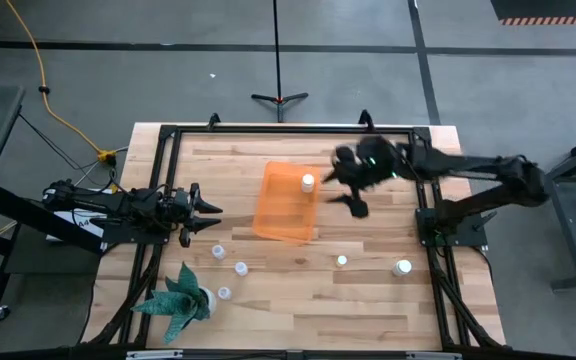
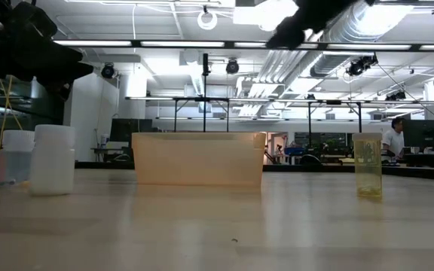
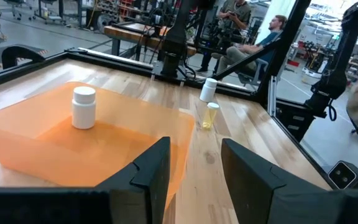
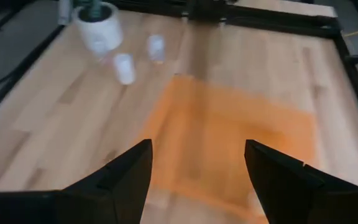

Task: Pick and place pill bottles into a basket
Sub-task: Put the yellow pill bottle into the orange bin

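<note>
Two dark fingers (image 3: pixel 253 180) of the left tool (image 1: pixel 203 212) are seen right up front in the left wrist view, spread apart with nothing held between them, and the tool is parked over the left side of the table (image 1: pixel 368 290), just off the basket's left edge. Past those fingers the basket (image 3: pixel 55 149) is seen as a shallow orange bin, and one pill bottle (image 3: pixel 84 107) is stood upright inside it. From above, that same bottle (image 1: pixel 308 182) is found in the basket's (image 1: pixel 283 215) far right corner, and the basket is placed around the middle of the table. The right tool (image 1: pixel 353 190) is held in the air just beside the basket's right edge, above table level; its fingers (image 4: pixel 120 177) are shown wide apart in the right wrist view, pretty blurry but clearly empty, with the orange bin below them. Loose bottles are scattered on the near half of the table: one (image 1: pixel 218 252) and another (image 1: pixel 241 267) near the left tool, a third (image 1: pixel 224 293) right beside the plant (image 1: pixel 178 300), a small one (image 1: pixel 342 261) toward the middle, and a bigger one (image 1: pixel 402 267) near the right edge. In the low view two bottles (image 2: pixel 53 159) are stood close at left, and a yellowish see-through vial (image 2: pixel 368 165) is stood at right.
</note>
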Tool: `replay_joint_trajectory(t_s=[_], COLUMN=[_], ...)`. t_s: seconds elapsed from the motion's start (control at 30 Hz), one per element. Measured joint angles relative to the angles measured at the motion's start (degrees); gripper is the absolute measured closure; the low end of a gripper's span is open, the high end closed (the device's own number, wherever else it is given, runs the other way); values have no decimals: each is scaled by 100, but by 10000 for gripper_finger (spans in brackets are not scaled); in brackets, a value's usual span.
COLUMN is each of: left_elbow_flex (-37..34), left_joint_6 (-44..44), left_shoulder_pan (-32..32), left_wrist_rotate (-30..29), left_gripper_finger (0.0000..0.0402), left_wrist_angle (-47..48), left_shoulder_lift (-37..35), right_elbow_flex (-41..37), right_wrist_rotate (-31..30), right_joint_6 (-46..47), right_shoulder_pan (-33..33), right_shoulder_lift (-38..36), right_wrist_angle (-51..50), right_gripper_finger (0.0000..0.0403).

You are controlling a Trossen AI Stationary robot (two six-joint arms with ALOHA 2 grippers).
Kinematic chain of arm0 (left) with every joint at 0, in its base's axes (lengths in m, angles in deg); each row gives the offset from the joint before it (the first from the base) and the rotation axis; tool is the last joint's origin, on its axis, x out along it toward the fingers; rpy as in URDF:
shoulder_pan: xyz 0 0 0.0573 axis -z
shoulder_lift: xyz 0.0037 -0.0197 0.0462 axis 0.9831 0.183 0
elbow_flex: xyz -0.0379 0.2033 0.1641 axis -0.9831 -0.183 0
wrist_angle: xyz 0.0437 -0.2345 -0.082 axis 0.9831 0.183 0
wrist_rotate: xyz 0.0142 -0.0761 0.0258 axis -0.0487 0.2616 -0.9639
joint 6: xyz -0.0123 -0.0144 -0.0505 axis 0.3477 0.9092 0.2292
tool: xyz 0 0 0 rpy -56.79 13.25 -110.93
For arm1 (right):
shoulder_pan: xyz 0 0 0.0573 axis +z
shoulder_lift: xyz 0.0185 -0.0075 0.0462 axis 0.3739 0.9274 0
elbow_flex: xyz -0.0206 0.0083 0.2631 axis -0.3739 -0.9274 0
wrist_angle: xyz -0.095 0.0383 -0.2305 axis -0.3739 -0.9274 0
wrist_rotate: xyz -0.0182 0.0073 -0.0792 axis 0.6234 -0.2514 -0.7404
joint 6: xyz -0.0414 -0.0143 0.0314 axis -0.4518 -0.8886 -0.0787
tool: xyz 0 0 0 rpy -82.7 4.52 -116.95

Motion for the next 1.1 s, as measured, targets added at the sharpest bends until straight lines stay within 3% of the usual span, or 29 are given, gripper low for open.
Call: replay_joint_trajectory(t_s=[0.17,0.37,0.7,1.1], left_elbow_flex=[0,0,0,0], left_joint_6=[0,0,0,0], left_shoulder_pan=[-1,1,1,1], left_wrist_rotate=[1,1,3,3], left_gripper_finger=[222,222,222,222], left_wrist_angle=[0,0,2,2], left_shoulder_lift=[-1,0,2,2], right_elbow_flex=[-1514,-2530,-2782,-2784], right_wrist_rotate=[-185,-1056,-1672,-1650], right_joint_6=[326,647,798,1017], right_shoulder_pan=[1020,2194,3008,3044], right_shoulder_lift=[-746,-805,-317,664], right_wrist_angle=[1072,2304,2544,2703], right_gripper_finger=[159,160,160,160])
